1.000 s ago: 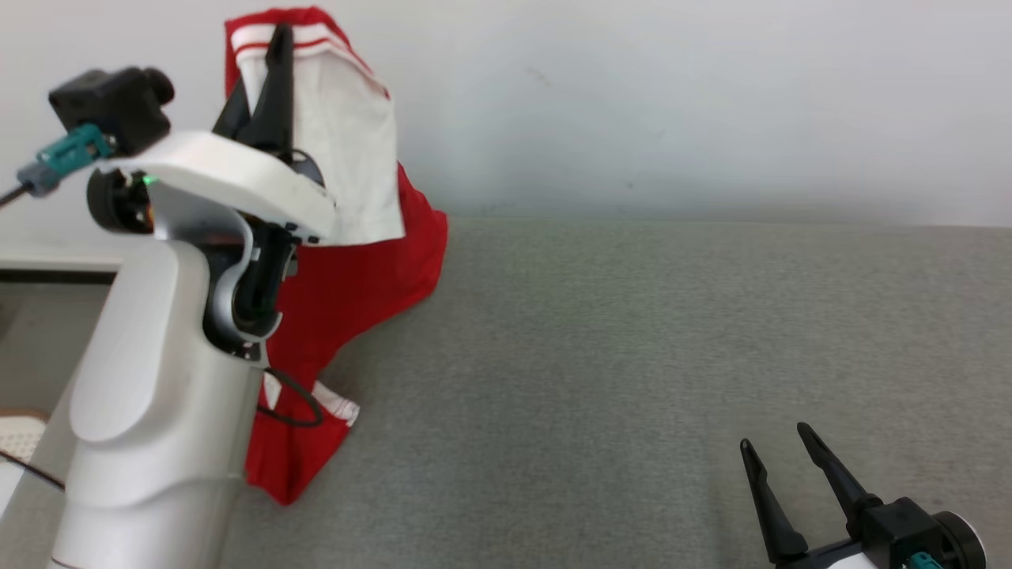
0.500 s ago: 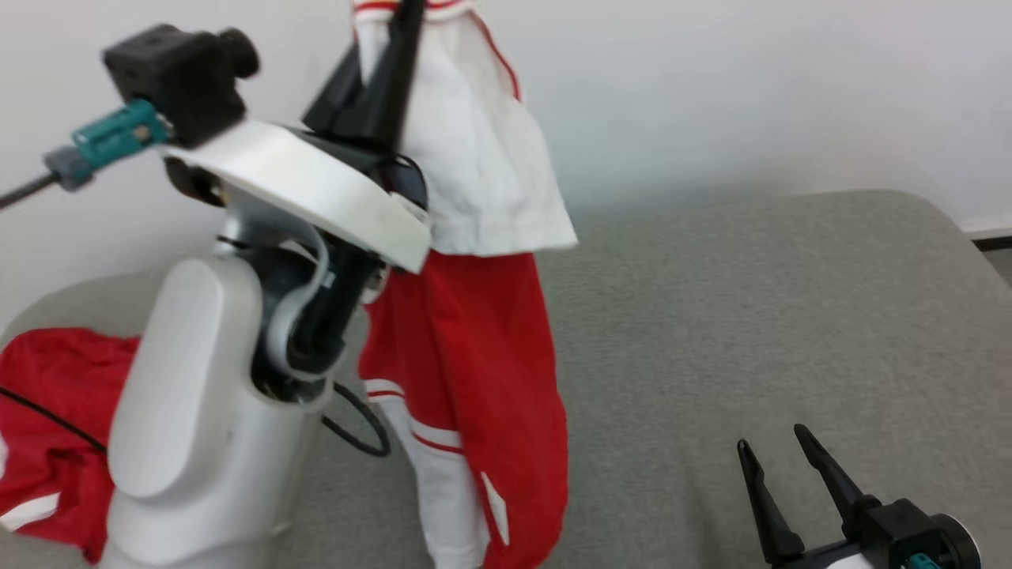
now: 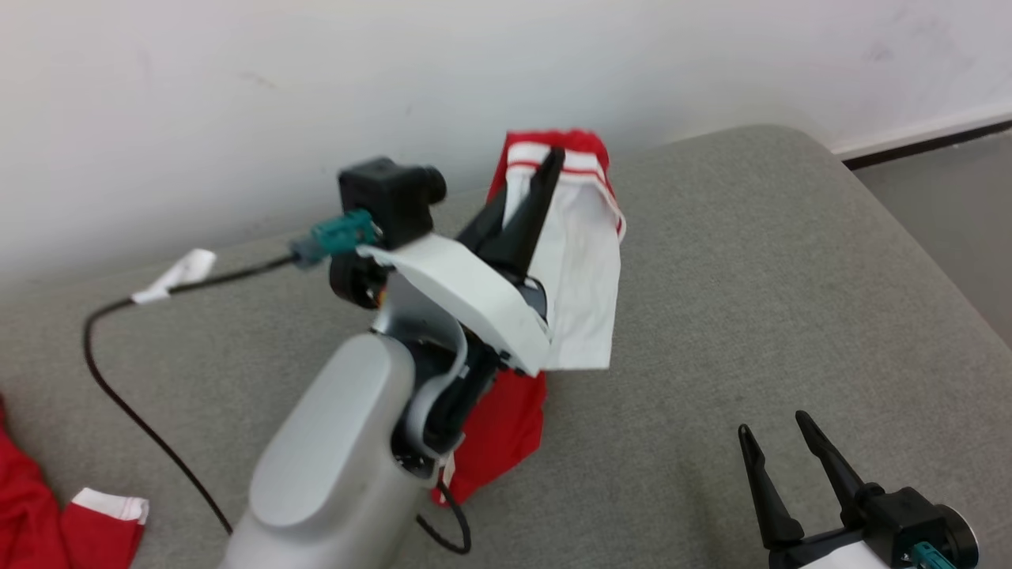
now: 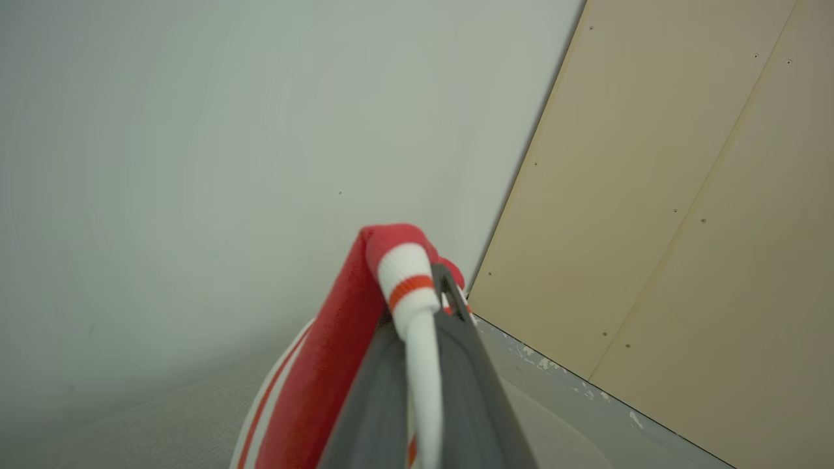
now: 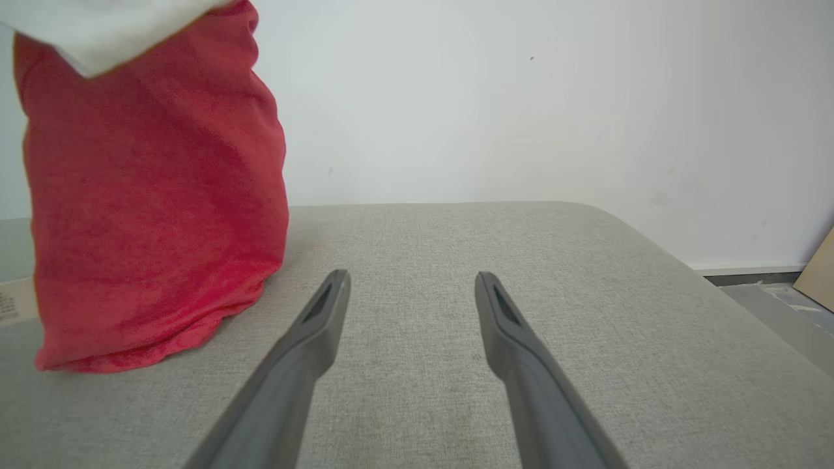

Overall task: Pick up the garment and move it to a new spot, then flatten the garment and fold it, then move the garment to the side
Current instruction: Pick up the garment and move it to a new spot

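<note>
My left gripper [image 3: 552,162] is shut on the striped hem of the red and white garment [image 3: 581,300] and holds it up over the grey padded surface [image 3: 751,276]. The cloth hangs down behind my left forearm, and its red lower end [image 3: 498,431] rests bunched on the surface. In the left wrist view the garment [image 4: 326,384] drapes over my left gripper [image 4: 423,286], a white cuff pinched between the fingers. My right gripper [image 3: 773,424] stands open at the lower right, nothing between its fingers. The right wrist view has the garment [image 5: 150,215] left of my right gripper [image 5: 412,277].
Another red cloth with a white cuff [image 3: 47,514] lies at the lower left. A black cable [image 3: 134,411] with a white tag [image 3: 174,273] crosses the surface. A pale wall stands behind, and the surface's rounded edge drops to the floor [image 3: 949,213] at right.
The head view has swung round. My left gripper has kept its hold and come down lower, so the garment's red end now rests on the surface. The right gripper stays open.
</note>
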